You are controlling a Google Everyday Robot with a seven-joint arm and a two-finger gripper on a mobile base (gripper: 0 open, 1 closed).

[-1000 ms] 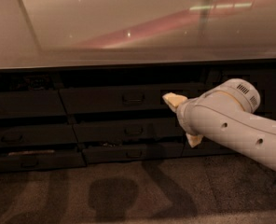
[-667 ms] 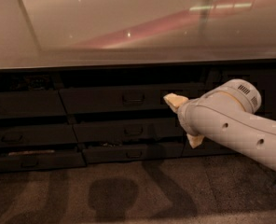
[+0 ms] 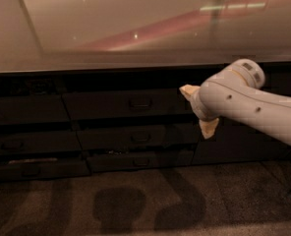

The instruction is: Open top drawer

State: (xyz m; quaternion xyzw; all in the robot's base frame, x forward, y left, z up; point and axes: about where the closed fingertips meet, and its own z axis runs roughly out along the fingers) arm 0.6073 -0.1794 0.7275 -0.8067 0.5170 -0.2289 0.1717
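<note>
From the one camera view, the dark drawer bank runs beneath a glossy pale counter (image 3: 135, 28) whose surface carries a reddish streak of reflection. The top drawer (image 3: 106, 105) sits in the middle column directly under the counter edge, the widest and tallest of the dark fronts, with its small loop handle (image 3: 140, 103) at the centre; the front looks level with its neighbours, with no interior showing. At 3 o'clock from that handle, near it but apart, hangs the gripper (image 3: 198, 110), carried on a white arm (image 3: 253, 109) that enters from the frame's 3 o'clock edge. The jaws are spread: one tan fingertip (image 3: 188, 91) points towards 10 o'clock over the drawer's right end, the other shows at 6 o'clock below the wrist, and nothing sits between them. Below the top drawer lie a slimmer middle drawer (image 3: 111, 137) and a narrower bottom drawer (image 3: 135, 161); further fronts stack at 9 o'clock. Dark shadows stretch across the brown carpet (image 3: 62, 210) at 6 o'clock.
</note>
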